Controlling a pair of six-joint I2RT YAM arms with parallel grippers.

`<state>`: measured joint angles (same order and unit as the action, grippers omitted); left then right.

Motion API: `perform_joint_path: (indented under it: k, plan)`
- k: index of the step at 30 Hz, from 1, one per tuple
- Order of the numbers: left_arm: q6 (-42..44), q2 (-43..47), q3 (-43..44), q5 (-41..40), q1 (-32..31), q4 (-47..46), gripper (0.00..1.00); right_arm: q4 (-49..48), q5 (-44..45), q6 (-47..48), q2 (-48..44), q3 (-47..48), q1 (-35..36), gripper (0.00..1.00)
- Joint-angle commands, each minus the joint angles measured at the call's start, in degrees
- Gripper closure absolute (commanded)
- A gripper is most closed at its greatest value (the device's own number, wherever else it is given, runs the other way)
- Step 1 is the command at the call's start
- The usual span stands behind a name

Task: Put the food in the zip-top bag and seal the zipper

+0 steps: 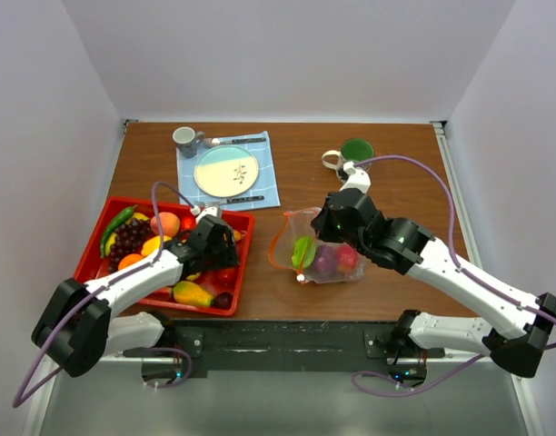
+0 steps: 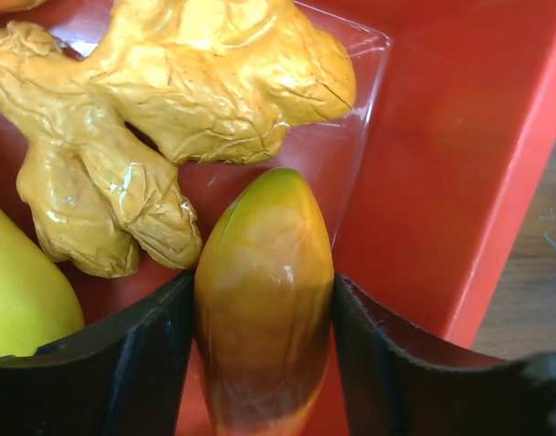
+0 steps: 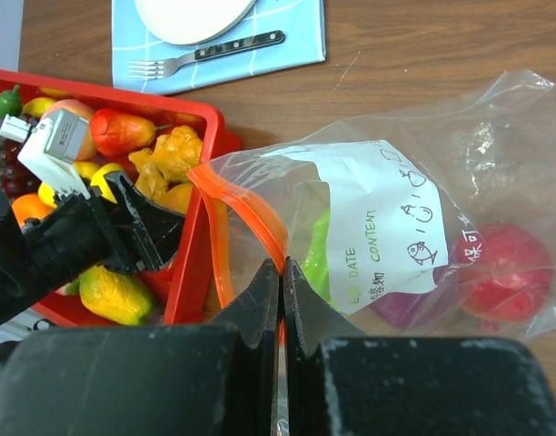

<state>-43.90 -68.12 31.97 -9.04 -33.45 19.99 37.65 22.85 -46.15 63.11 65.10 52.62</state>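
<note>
Left pincer (image 1: 214, 242) is clamped on a mango-ish fruit (image 2: 264, 309) in the tray (image 2: 423, 182), the zipper (image 3: 246, 204) is pinched tight by the right pincer (image 3: 282, 272), so a lift to the bag (image 3: 414, 163) at 3 o'clock looks needed.

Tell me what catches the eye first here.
The red tray at the front left of the table brims with toy food; there the left gripper clasps a yellow-orange fruit beside a ginger root. At centre, the right gripper pinches the orange zipper of the zip-top bag, which holds green, purple and red pieces.
</note>
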Motion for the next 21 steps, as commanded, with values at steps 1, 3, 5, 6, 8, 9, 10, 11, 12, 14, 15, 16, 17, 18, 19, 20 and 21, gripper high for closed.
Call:
perform_joint_path:
  k: [1,3,5,6,8,9,10,11,12,14,15,16,17,18,19,20,21]
  plan:
    - [0.4,1.5,0.6,1.7,0.0,-1.6,0.43,-2.6,0.1,0.8,0.3,0.8,0.3,1.0]
    - [0.5,3.2,1.8,1.7,-0.1,0.0,0.54,-2.3,-0.1,0.8,0.6,1.3,0.2,1.0]
    - [0.8,5.3,3.4,1.7,-0.1,2.1,0.6,-2.3,-0.1,0.8,0.8,1.5,0.3,1.0]
    - [1.0,6.0,4.0,1.3,-0.1,3.1,0.67,-2.4,-0.2,0.8,0.8,1.6,0.2,1.0]
    - [1.4,8.2,5.9,1.0,0.0,5.8,0.68,-2.4,-0.1,0.8,1.0,1.7,0.3,1.0]
    - [1.5,9.0,6.4,0.4,0.0,6.7,0.71,-2.5,-0.2,0.8,1.1,1.7,0.2,1.0]
    - [1.6,9.8,7.1,0.1,0.0,7.6,0.72,-2.6,-0.2,0.8,1.3,1.7,0.2,1.0]
    - [1.6,11.3,8.2,-0.4,-0.1,9.3,0.72,-2.7,-0.3,0.8,1.4,1.8,0.2,1.0]
    - [1.8,12.0,8.6,-0.8,0.0,10.0,0.73,-2.8,-0.4,0.8,1.6,1.8,0.2,1.0]
    - [2.0,13.6,10.5,-1.4,0.0,12.1,0.73,-3.0,-0.8,0.7,1.8,1.8,0.3,1.0]
    - [2.1,14.1,11.1,-1.5,-0.1,12.7,0.73,-3.1,-0.9,0.7,2.0,1.8,0.3,1.0]
    - [2.2,15.0,11.7,-1.2,-0.1,13.2,0.73,-3.2,-1.1,0.6,2.1,1.8,0.3,1.0]
    - [2.3,15.6,13.1,-0.5,-0.2,13.1,0.74,-3.3,-1.1,0.6,2.3,2.0,0.3,1.0]
    - [2.1,16.2,13.6,2.1,-0.3,12.8,0.75,-3.3,-1.2,0.6,2.5,2.0,0.3,1.0]
    - [1.6,17.4,13.9,3.5,-0.4,11.1,0.75,-3.3,-1.4,0.5,2.7,2.1,0.2,1.0]
    - [1.0,17.8,14.5,4.5,-0.7,10.2,0.76,-3.3,-1.6,0.5,2.9,2.5,0.2,1.0]
    - [-0.6,18.2,15.0,5.8,-2.1,9.5,0.76,-3.3,-1.6,0.4,3.2,2.7,0.3,1.0]
